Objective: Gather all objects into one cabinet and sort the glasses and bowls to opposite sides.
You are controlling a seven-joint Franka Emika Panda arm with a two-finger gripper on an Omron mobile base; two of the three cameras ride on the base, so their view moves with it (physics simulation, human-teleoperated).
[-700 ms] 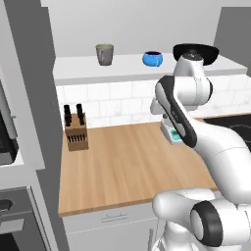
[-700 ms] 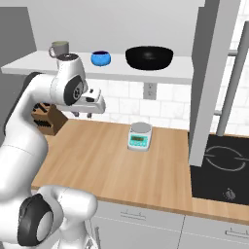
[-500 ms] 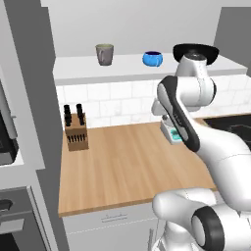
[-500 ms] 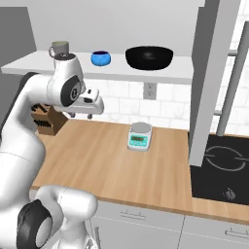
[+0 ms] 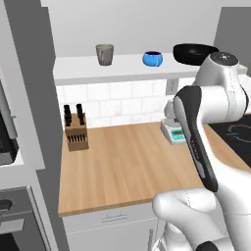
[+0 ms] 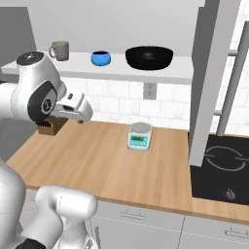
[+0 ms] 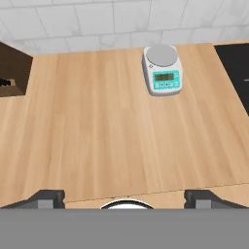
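On the white floor of the open cabinet stand a grey-olive cup at the left, a small blue bowl in the middle and a wide black bowl at the right. The left base view gives the same row: cup, blue bowl, black bowl. My gripper hangs over the wooden counter below the shelf and looks down at it. Its fingertips stand far apart, open, with nothing between them.
A small kitchen scale sits on the counter near the tiled wall, with a knife block at the far left. The cabinet's grey door with its bar handle hangs open at the right, above a black hob.
The arm has drawn back toward the base, and the hand has shifted left and a little lower in the right base view. Cup and bowls have not moved.
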